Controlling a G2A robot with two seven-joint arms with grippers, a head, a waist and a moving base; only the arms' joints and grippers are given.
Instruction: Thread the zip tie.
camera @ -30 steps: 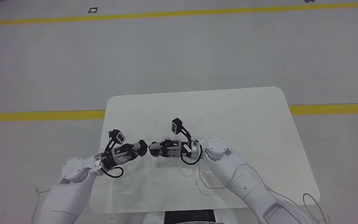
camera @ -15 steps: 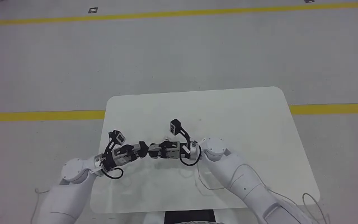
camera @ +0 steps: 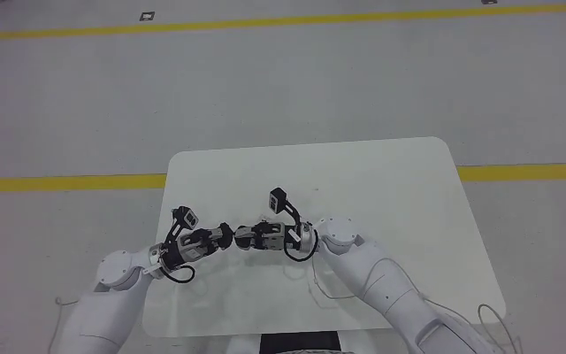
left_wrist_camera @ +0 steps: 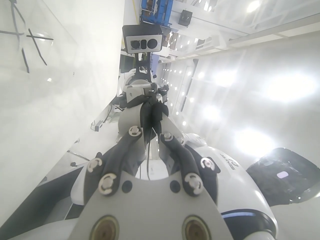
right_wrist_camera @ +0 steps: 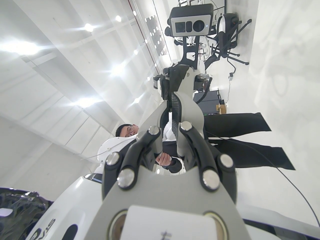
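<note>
Left gripper (left_wrist_camera: 151, 116): gripped the thin zip tie (left_wrist_camera: 148, 151).
Right gripper (right_wrist_camera: 172, 101): was clenched, tip to tip with the left, above the table (camera: 398, 195).

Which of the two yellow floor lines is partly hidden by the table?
The nearer line: the table covers its middle. The farther line runs unbroken.

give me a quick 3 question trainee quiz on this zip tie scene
1. True or false: the two arms' jaws sit at opposite ends of the table.
2. What do the right arm's jaws hold? A) a black zip tie B) a red cup C) nothing
3. Fill in: the two arms' jaws meet tip to tip above the white ___.
Key: 1 false; 2 A; 3 table
</note>
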